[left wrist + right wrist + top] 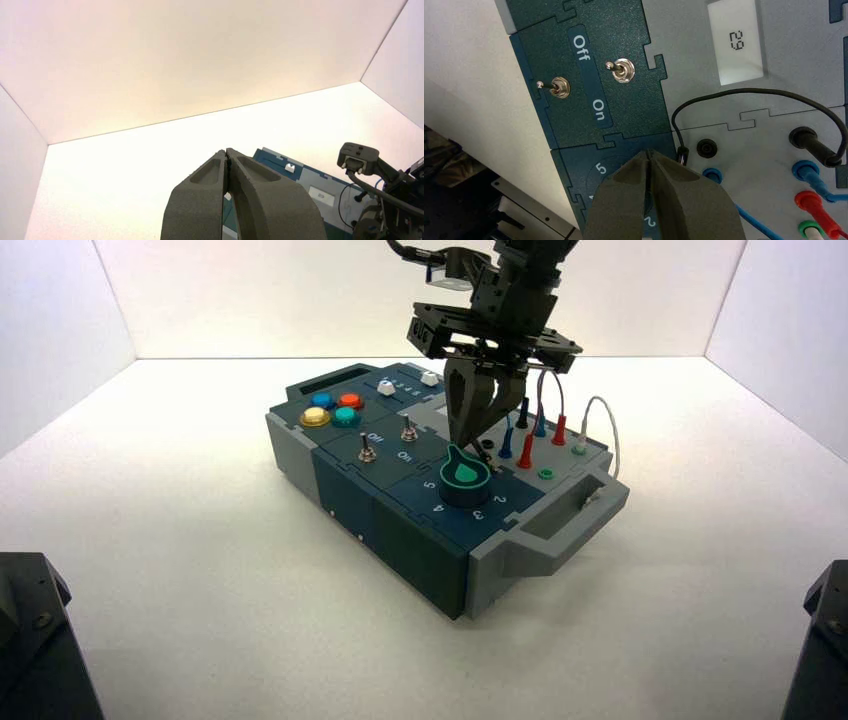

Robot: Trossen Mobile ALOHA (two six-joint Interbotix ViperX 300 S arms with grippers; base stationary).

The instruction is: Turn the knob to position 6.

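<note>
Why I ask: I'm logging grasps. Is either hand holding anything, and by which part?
Nothing appears held: the right hand, at the knob, is shut, fingertips together; the left hand, parked left of the box, is shut and empty.

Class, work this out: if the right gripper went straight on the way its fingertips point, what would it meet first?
Probably the knob, just below the right gripper in the high view, though the depth between them is unclear.

The left claw (pixel 226 151) is shut, partly hiding the box (pixel 331 181). The right arm (pixel 395 192) overlaps the box
</note>
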